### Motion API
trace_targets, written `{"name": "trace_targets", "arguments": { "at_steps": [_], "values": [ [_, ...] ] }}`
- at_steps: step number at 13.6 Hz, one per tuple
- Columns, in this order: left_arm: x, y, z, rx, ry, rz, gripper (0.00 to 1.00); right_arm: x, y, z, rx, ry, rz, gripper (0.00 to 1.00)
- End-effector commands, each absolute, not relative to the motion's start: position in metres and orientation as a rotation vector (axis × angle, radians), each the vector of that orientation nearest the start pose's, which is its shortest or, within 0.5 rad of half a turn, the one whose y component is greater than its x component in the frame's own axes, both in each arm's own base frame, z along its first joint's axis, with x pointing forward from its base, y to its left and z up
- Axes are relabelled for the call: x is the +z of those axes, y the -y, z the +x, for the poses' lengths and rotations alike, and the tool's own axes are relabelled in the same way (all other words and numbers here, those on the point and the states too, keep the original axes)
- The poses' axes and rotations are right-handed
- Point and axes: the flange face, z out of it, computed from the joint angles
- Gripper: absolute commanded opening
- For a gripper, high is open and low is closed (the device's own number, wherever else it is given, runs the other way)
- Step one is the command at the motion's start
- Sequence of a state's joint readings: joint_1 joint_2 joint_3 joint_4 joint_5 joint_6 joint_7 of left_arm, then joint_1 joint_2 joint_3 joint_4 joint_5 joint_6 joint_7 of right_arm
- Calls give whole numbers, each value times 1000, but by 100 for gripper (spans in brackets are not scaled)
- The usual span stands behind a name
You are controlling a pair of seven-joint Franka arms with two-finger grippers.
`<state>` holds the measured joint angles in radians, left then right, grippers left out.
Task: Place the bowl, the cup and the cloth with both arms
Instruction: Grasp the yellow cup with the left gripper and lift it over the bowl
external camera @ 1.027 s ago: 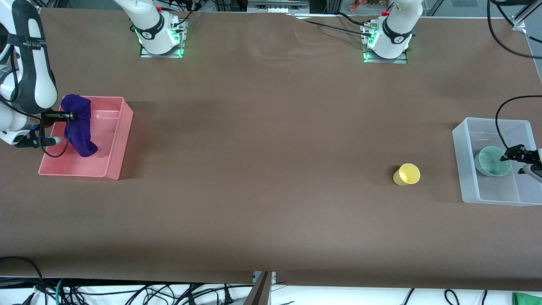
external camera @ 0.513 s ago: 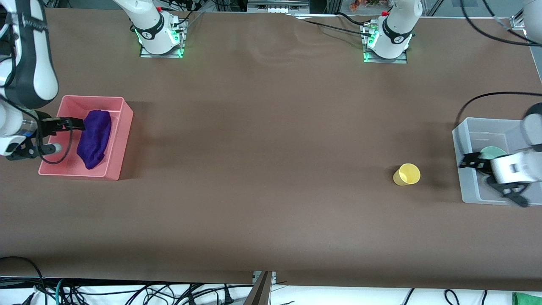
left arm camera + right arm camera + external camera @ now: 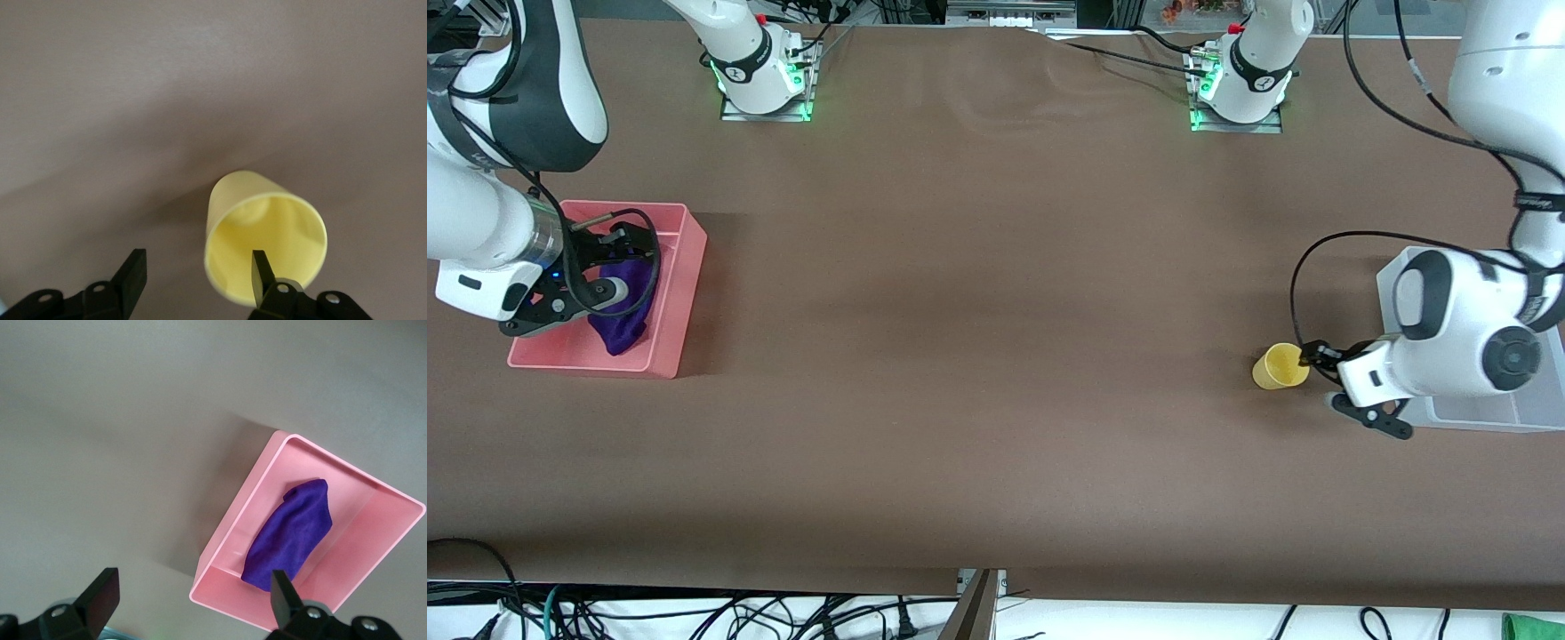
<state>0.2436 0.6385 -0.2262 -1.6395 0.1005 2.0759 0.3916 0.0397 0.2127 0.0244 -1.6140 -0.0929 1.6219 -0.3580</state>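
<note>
The left end effector point(image 3: 197, 277) is held open at the yellow cup point(image 3: 1280, 366) on the counter point(image 3: 996, 356); the right end effector point(image 3: 193, 597) is spread empty above the purple cloth point(image 3: 289, 531) in the pink bin point(image 3: 680, 293).

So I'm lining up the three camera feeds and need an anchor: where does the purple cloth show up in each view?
Front view: the cloth lies in the pink bin at the right arm's end of the table, partly hidden by the right gripper above it.
Left wrist view: not in it; only the yellow cup shows on the brown table.
Right wrist view: the cloth lies along the pink bin's floor.
Shared landmark: the pink bin.
</note>
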Motion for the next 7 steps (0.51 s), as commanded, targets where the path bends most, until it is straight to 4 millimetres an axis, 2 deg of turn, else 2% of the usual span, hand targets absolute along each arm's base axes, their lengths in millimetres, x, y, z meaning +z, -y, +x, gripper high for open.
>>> {"name": "trace_targets", "arguments": {
  "at_steps": [1,4,6,7],
  "values": [
    [225,-20,660,245,-645,-3151,0,499,-26,601,347,658,-3071,100],
    [229,-24,663,233,-643,-3151,0,502,-24,601,338,450,-3118,100],
    [246,-30,663,243,-643,-3145,0,513,-30,599,305,340,-3144,100],
    [258,-38,662,265,-631,-3142,0,514,-33,599,299,347,-3144,100]
  ]
}}
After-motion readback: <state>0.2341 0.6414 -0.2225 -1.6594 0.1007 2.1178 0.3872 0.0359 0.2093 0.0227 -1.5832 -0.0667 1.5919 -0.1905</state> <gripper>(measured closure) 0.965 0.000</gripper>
